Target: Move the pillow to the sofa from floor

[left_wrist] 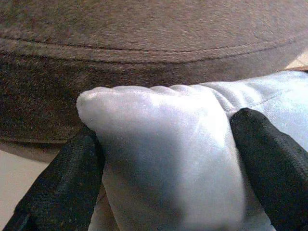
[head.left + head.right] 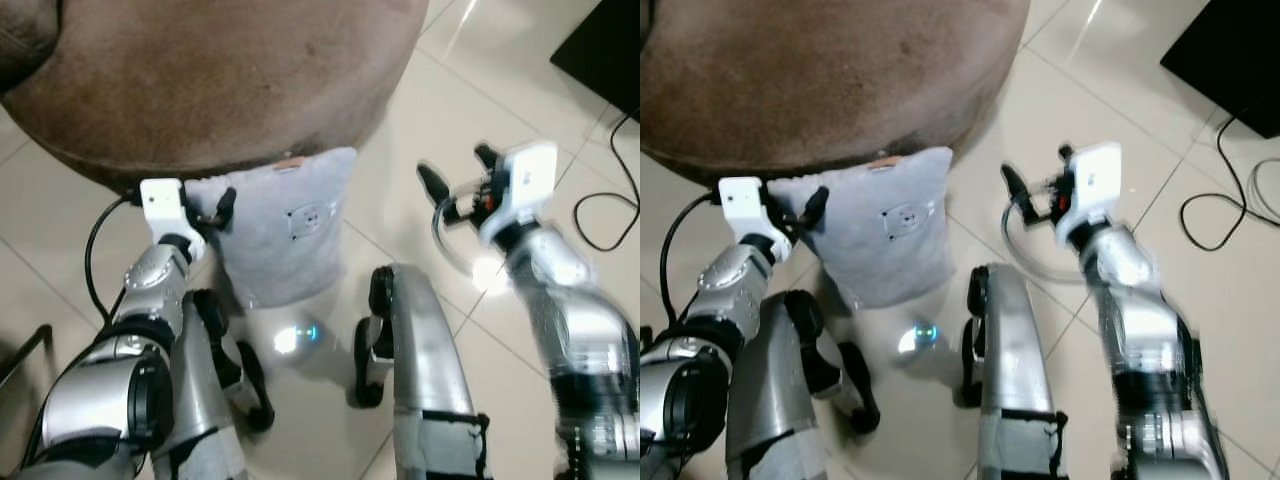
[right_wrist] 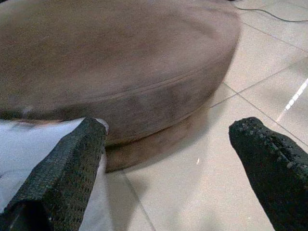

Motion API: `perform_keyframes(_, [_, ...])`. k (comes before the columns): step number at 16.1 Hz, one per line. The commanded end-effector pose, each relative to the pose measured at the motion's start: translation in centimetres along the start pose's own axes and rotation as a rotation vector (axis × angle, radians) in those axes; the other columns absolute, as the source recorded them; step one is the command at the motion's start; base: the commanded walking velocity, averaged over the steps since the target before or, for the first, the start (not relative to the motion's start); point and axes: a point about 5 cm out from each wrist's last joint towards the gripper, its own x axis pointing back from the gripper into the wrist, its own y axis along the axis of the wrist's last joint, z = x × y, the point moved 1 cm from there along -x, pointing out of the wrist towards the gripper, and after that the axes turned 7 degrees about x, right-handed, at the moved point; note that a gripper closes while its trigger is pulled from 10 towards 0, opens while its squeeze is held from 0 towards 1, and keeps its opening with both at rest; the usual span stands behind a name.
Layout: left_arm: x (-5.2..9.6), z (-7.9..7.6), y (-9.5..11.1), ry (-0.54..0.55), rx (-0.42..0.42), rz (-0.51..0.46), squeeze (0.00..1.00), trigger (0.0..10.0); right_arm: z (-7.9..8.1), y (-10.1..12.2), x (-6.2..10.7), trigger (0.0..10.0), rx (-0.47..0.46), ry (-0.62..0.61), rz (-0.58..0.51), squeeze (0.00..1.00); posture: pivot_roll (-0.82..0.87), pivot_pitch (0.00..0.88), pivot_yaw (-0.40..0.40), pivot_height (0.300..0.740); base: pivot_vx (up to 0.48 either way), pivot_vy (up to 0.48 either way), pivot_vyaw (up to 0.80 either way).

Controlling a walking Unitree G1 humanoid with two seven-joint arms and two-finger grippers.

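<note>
Around the pillow (image 2: 285, 235) corner, the left hand (image 2: 205, 215) is open; right hand (image 2: 458, 182) spread wide.

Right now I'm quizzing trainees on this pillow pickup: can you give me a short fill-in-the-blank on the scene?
1. The left gripper is open around a corner of the grey ____.
2. The right gripper hangs ____ over the tiled floor.
3. The pillow leans against the ____ sofa.

Missing words: pillow; open; brown
</note>
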Motion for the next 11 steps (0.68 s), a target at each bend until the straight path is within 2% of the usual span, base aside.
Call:
perform_keyframes(1, [0.7, 0.3, -2.0, 0.019, 0.004, 0.079, 0.00, 10.0, -0.9, -0.9, 0.4, 10.0, -0.019, -0.019, 0.018, 0.00, -0.23, 0.420, -0.020, 0.496, 0.000, 0.000, 0.00])
perform_keyframes(2, [0.6, 0.4, -1.8, 0.025, -0.007, 0.082, 0.00, 10.0, -1.0, -0.1, -0.3, 10.0, -0.004, 0.048, -0.010, 0.00, -0.23, 0.420, -0.020, 0.496, 0.000, 0.000, 0.00])
perform_keyframes(3, [0.6, 0.5, -1.8, 0.026, -0.027, 0.094, 0.00, 10.0, 0.8, 0.1, -0.1, 10.0, -0.027, 0.242, 0.001, 0.00, -0.24, 0.407, -0.020, 0.496, 0.000, 0.000, 0.00])
perform_keyframes(5, [0.7, 0.5, -1.9, 0.026, -0.027, 0.100, 0.00, 10.0, 2.0, -0.3, 0.5, 10.0, -0.047, 0.363, 0.020, 0.00, -0.25, 0.412, -0.025, 0.496, 0.000, 0.000, 0.00])
perform_keyframes(6, [0.7, 0.5, -2.2, 0.021, -0.008, 0.112, 0.00, 10.0, 3.5, -0.8, 1.9, 10.0, -0.085, 0.475, 0.040, 0.00, -0.25, 0.426, -0.030, 0.496, 0.000, 0.000, 0.00])
perform_keyframes(7, [0.7, 0.5, -2.2, 0.020, -0.003, 0.115, 0.00, 10.0, 3.8, -0.9, 2.2, 10.0, -0.095, 0.499, 0.041, 0.00, -0.25, 0.426, -0.030, 0.496, 0.000, 0.000, 0.00])
perform_keyframes(9, [0.6, -0.3, -2.5, -0.033, 0.025, 0.123, 0.00, 10.0, 5.4, -1.1, 5.1, 10.0, -0.188, 0.633, 0.050, 0.00, -0.28, 0.429, -0.047, 0.496, 0.000, 0.000, 0.00])
perform_keyframes(11, [0.6, -0.6, -2.6, -0.042, 0.026, 0.126, 0.00, 10.0, 5.6, -1.1, 6.0, 10.0, -0.205, 0.660, 0.059, 0.00, -0.29, 0.436, -0.056, 0.496, 0.000, 0.000, 0.00])
